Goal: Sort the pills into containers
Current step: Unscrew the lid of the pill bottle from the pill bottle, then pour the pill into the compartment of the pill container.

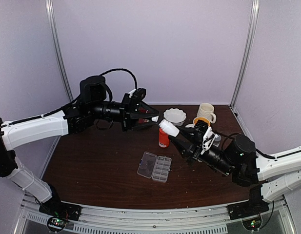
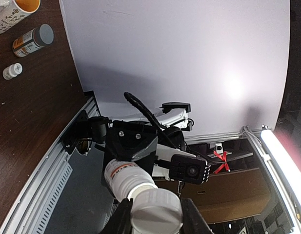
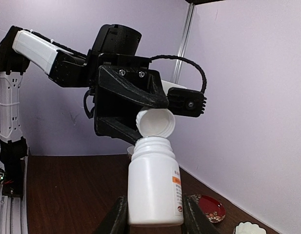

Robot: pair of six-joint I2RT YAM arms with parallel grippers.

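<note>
I am holding the seemingly light, slick, rigid bottle (image 3: 152,183) mid-body in the right gripper (image 3: 154,214) while the left gripper (image 3: 151,124) is pinching its cap (image 3: 156,122) by the rim, just off the mouth.

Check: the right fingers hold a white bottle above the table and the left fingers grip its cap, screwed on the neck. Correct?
No. The cap is off: the right wrist view shows it tilted above the bare neck of the white bottle. The right fingers do hold the bottle, and the left fingers do grip the cap.

Two mugs (image 1: 206,111), two bowls (image 1: 174,115), one organizer (image 1: 154,166) (clear).
</note>
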